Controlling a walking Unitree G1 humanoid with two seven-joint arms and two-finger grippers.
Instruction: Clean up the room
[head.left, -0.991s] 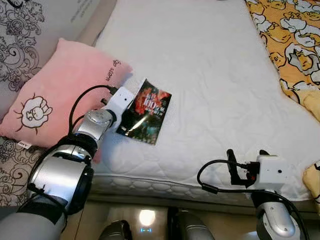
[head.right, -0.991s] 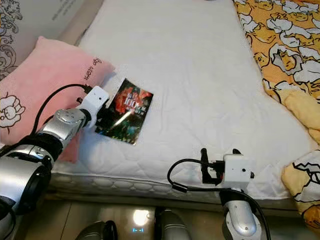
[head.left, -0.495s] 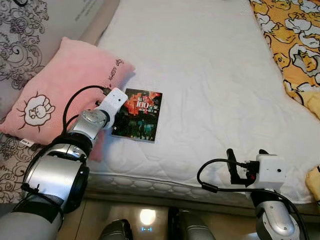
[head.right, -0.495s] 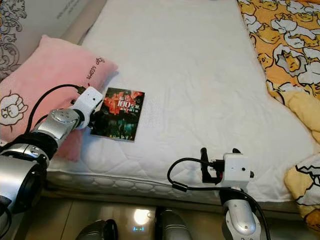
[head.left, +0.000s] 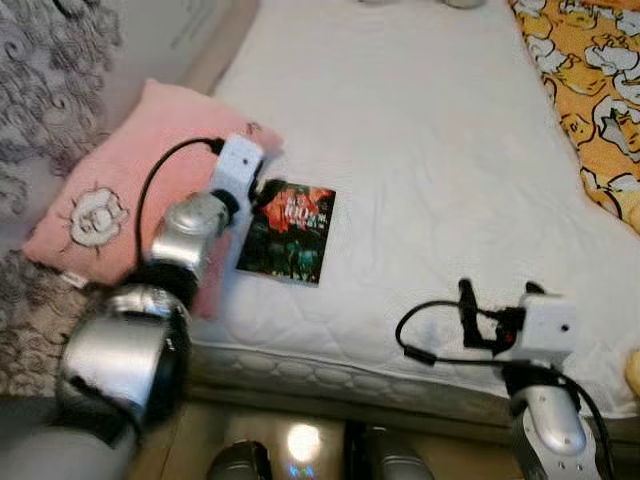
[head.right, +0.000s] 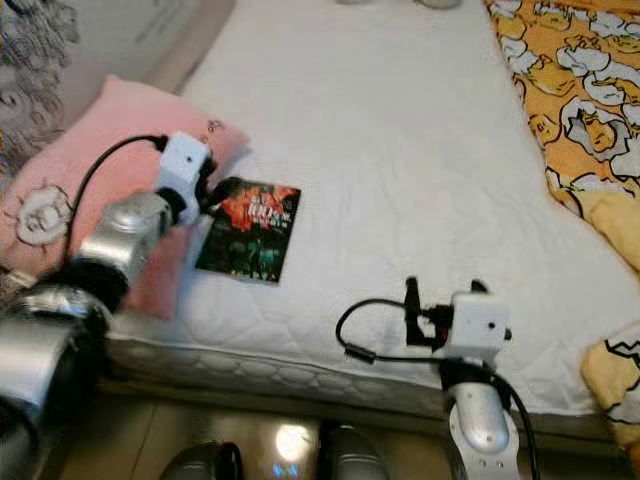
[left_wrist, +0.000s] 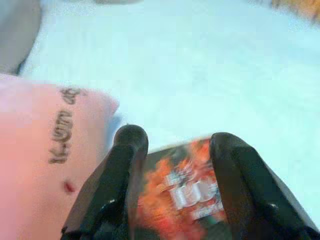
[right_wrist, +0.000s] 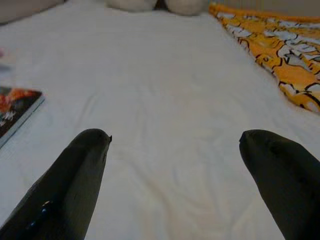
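Compared with half a second ago, left gripper (left_wrist: 170, 142) sits further up along the book (head.left: 290, 232), now at its upper left corner next to the pink pillow (head.left: 120, 210); whole head view has shifted and blurred a bit, so camera moved too. Book lies flat on the white mattress (head.left: 430, 150), dark cover with red-orange print facing up, its left edge just beside the pillow's corner. A second ago it was tilted up off the mattress, now flat.

Left wrist view: the two black fingers (left_wrist: 117, 185) are spread apart over the book's top end, cover showing in the gap between them. View is blurry, so can't tell for sure whether fingertips touch the cover; nothing looks gripped. Pillow with dark lettering sits to one side of the fingers.

Right gripper (right_wrist: 172, 150) hangs near the front edge of the mattress, well apart from the book, unchanged from earlier frames. Its fingers (right_wrist: 70, 185) are wide open, holding nothing, white mattress showing between them. Book's corner visible at the edge of the right wrist view.

Orange blanket with cartoon duck print (head.left: 590, 90) lies along the right side of the bed. Grey patterned fabric (head.left: 60, 60) lies to the left of the pillow. Pillow has a small cartoon face printed on it.
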